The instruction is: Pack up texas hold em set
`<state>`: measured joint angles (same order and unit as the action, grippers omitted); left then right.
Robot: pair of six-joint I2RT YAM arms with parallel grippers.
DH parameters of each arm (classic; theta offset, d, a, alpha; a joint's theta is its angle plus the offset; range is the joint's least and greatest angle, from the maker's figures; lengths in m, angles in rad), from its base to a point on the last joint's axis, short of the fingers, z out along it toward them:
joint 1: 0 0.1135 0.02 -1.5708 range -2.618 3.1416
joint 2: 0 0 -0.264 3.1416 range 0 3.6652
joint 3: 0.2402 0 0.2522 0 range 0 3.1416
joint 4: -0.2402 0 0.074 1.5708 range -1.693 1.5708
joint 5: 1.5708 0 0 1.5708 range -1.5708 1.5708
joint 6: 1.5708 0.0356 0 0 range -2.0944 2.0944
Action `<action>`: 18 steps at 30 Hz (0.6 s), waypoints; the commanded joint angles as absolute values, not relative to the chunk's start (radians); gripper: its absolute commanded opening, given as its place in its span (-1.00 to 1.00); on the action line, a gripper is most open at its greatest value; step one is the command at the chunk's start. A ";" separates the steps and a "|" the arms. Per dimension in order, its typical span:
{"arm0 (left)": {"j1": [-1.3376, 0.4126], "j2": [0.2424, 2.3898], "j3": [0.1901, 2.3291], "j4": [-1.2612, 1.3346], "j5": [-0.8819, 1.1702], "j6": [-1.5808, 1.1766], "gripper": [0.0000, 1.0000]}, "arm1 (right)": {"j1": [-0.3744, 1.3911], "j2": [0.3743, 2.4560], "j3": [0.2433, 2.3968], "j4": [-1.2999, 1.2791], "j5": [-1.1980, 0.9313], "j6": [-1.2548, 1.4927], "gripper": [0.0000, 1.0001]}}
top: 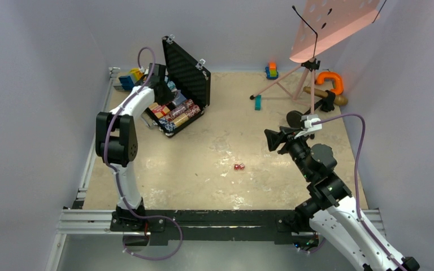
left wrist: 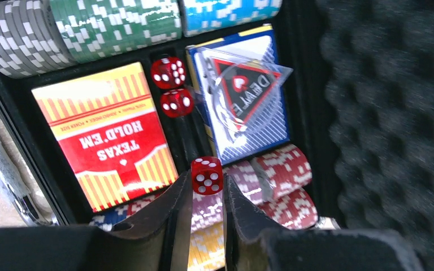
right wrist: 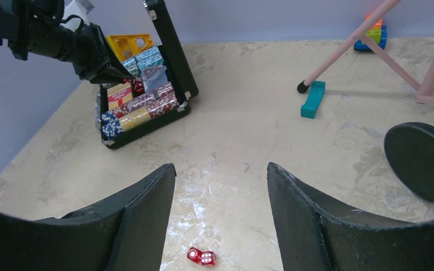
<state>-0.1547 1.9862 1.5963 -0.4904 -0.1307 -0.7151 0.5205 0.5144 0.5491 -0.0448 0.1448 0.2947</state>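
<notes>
Briefcase (top: 169, 134) sits open at the far-left of the desk (top: 226, 141), foam lid (left wrist: 395, 113) upright. Its hinge line looks to run diagonally, far-left to near-right, with the open side facing near-left. Left hand (left wrist: 207, 189) is pinched on a red die (left wrist: 206, 174) at the very fingertips, right over the case between the orange-red card box (left wrist: 107, 132) and the chip stacks (left wrist: 282, 169). It's a tiny, hard, slick cube, probably near weightless, with no long axis. Flat opposite faces are the only decent grab or it'll squirt out. Right hand (right wrist: 221, 175) hangs with its fingers apart, holding nothing, to the right of and beyond two loose dice (right wrist: 202, 257) mid-desk.
</notes>
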 commanded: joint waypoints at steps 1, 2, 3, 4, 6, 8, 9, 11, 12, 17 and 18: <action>-0.132 2.029 1.674 -0.512 -0.140 -0.726 -1.00 | 0.517 0.513 0.548 -0.023 0.171 0.296 0.29; -0.127 2.039 1.681 -0.513 -0.139 -0.729 -1.00 | 0.517 0.516 0.548 -0.021 0.170 0.297 0.29; -0.123 2.051 1.689 -0.517 -0.136 -0.734 -1.00 | 0.517 0.517 0.549 -0.020 0.169 0.297 0.29; -0.118 2.067 1.697 -0.521 -0.133 -0.740 -1.00 | 0.518 0.518 0.550 -0.019 0.169 0.297 0.29; -0.108 2.086 1.705 -0.518 -0.124 -0.752 -1.00 | 0.518 0.521 0.549 -0.020 0.170 0.296 0.29; -0.101 2.105 1.713 -0.511 -0.114 -0.758 -1.00 | 0.518 0.522 0.550 -0.020 0.169 0.296 0.29; -0.099 2.117 1.722 -0.515 -0.109 -0.758 -1.00 | 0.517 0.523 0.549 -0.021 0.171 0.296 0.29; -0.097 2.133 1.733 -0.519 -0.109 -0.756 -1.00 | 0.518 0.525 0.552 -0.020 0.172 0.296 0.29; -0.096 2.138 1.737 -0.520 -0.109 -0.756 -1.00 | 0.518 0.527 0.552 -0.020 0.171 0.296 0.29; -0.094 2.165 1.748 -0.506 -0.085 -0.744 -1.00 | 0.518 0.531 0.552 -0.020 0.170 0.296 0.29; -0.094 2.170 1.753 -0.509 -0.086 -0.743 -1.00 | 0.518 0.532 0.552 -0.019 0.169 0.296 0.29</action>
<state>-0.1001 2.1517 1.6997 -0.5159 -0.1059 -0.7410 0.5201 0.5301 0.5491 -0.0452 0.1463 0.2947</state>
